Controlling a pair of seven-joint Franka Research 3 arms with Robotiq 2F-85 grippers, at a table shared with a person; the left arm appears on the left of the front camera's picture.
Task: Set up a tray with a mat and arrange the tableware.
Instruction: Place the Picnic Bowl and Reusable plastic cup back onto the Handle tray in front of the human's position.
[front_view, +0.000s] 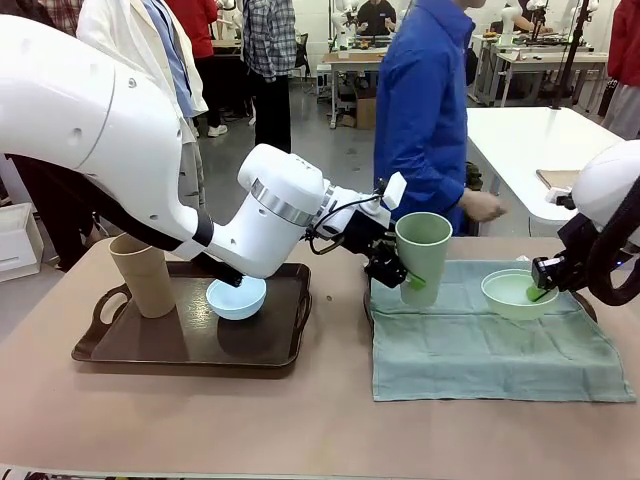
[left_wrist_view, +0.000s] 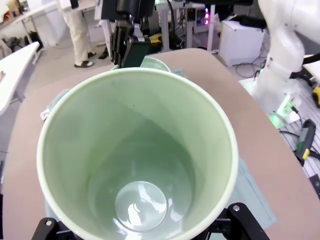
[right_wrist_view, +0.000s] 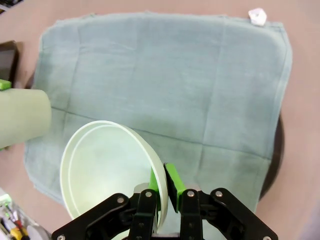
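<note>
A grey-green mat (front_view: 500, 345) lies over a dark tray (front_view: 367, 305) on the right. My left gripper (front_view: 408, 277) is shut on the pale green cup (front_view: 423, 248), upright over the mat's left part; its inside (left_wrist_view: 135, 165) faces the left wrist view. My right gripper (front_view: 541, 291) is shut on the rim of the pale green bowl (front_view: 515, 292), just over the mat's right part. Green pads (right_wrist_view: 172, 181) pinch the bowl's rim (right_wrist_view: 105, 170), with the mat (right_wrist_view: 175, 85) below. The tan cup (front_view: 143, 275) and the light blue bowl (front_view: 236, 297) stand on the brown tray (front_view: 190, 345) at left.
A person in a blue jacket stands at the far edge, one hand (front_view: 485, 205) near the mat's back. The table's front strip (front_view: 300, 430) is bare. A white tag (right_wrist_view: 258, 16) sits at one mat corner. The right arm's base (left_wrist_view: 285, 55) stands beside the table.
</note>
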